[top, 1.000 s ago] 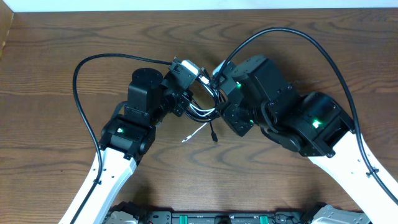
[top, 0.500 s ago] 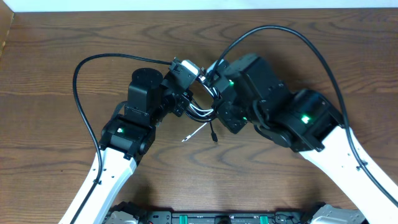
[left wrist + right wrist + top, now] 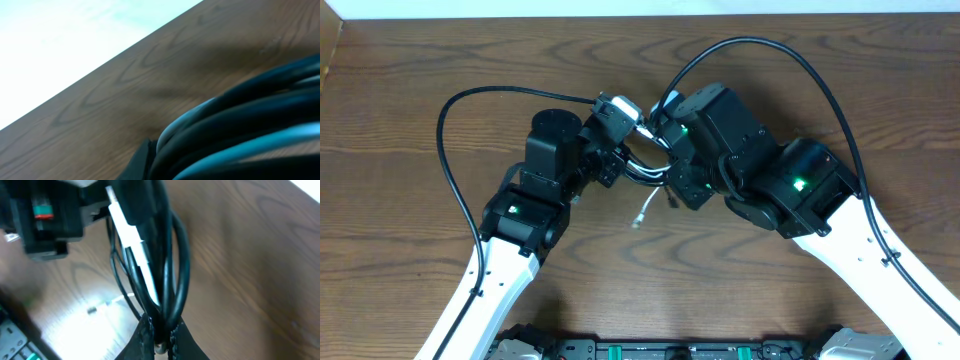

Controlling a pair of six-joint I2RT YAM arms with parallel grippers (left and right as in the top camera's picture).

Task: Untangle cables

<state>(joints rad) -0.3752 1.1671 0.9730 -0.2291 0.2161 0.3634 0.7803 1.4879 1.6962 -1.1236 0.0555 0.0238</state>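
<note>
Overhead: both arms meet over the middle of the wood table (image 3: 400,60). The left gripper (image 3: 617,163) points right and the right gripper (image 3: 673,176) points left, close together. The cables (image 3: 645,172), a short bundle of thin black strands with one white, span the gap between them. Each end of the bundle runs into a gripper. A loose white plug end (image 3: 641,214) hangs below the bundle, toward the near edge, with a short black end just beside it. The arms' thick black cords (image 3: 445,130) arch over the table behind both wrists, apart from the bundle.

Left wrist: very close and blurred. The cables (image 3: 240,125) fill the lower right as thick dark curved bands with pale highlights. Table grain (image 3: 150,75) runs diagonally behind them. A pale area (image 3: 50,40) lies past the table edge at upper left. The fingers are not clearly visible here. The jaws are together, and going by the overhead view they are clamped on the bundle's left end.

Right wrist: the right gripper (image 3: 161,344) sits at the bottom edge. Its two black fingers (image 3: 145,340) are pressed together on the cables (image 3: 172,270). The black strands loop up out of the pinch, and the white cable (image 3: 132,245) runs straight up through the loop. All of them lead to the left arm's black housing (image 3: 47,220) at upper left. A small plug end (image 3: 91,311) on a white strand shows to the left of the fingers, over the table. I cannot tell whether it touches the wood.
</note>
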